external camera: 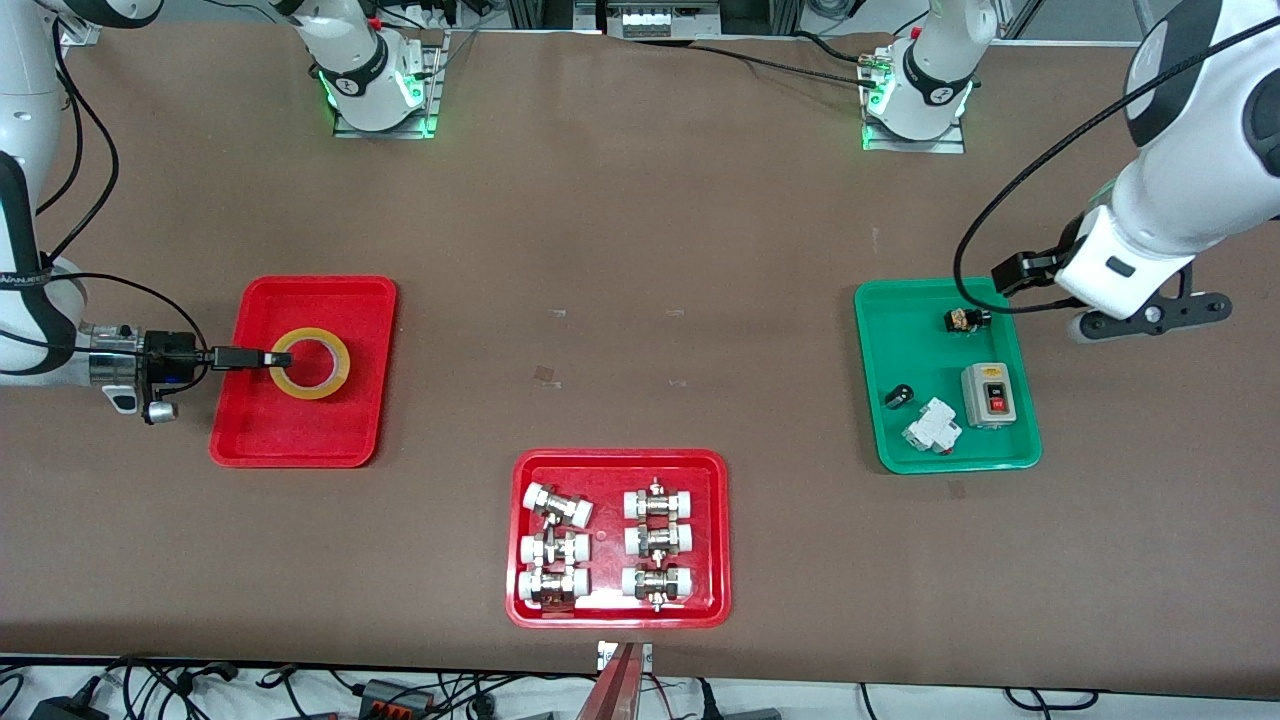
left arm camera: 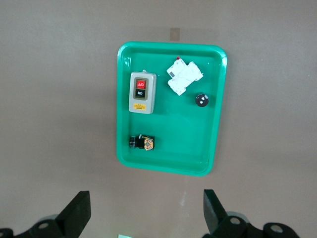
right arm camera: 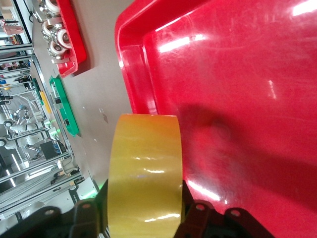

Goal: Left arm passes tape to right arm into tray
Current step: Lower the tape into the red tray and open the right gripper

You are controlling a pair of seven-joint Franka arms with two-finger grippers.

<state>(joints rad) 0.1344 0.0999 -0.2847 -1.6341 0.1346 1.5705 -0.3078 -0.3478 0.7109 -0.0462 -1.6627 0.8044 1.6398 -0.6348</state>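
The tape [external camera: 338, 372], a yellowish ring, is over the narrower red tray [external camera: 300, 435] at the right arm's end of the table. My right gripper [external camera: 281, 358] reaches in slanting downward from the tray's outer side and is shut on the ring's wall. In the right wrist view the tape [right arm camera: 143, 163] sits between the right gripper's [right arm camera: 143, 210] black fingers, above the tray floor [right arm camera: 237, 74]. I cannot tell whether the tape touches the tray. My left gripper [external camera: 1150, 318] is open and empty, up over the bare table beside the green tray; its fingers [left arm camera: 79, 210] stand wide apart.
A green tray [external camera: 1000, 458] with a switch box [external camera: 988, 394] and small electrical parts lies at the left arm's end; it also shows in the left wrist view [left arm camera: 168, 168]. A wider red tray [external camera: 620, 612] with several pipe fittings lies near the front camera.
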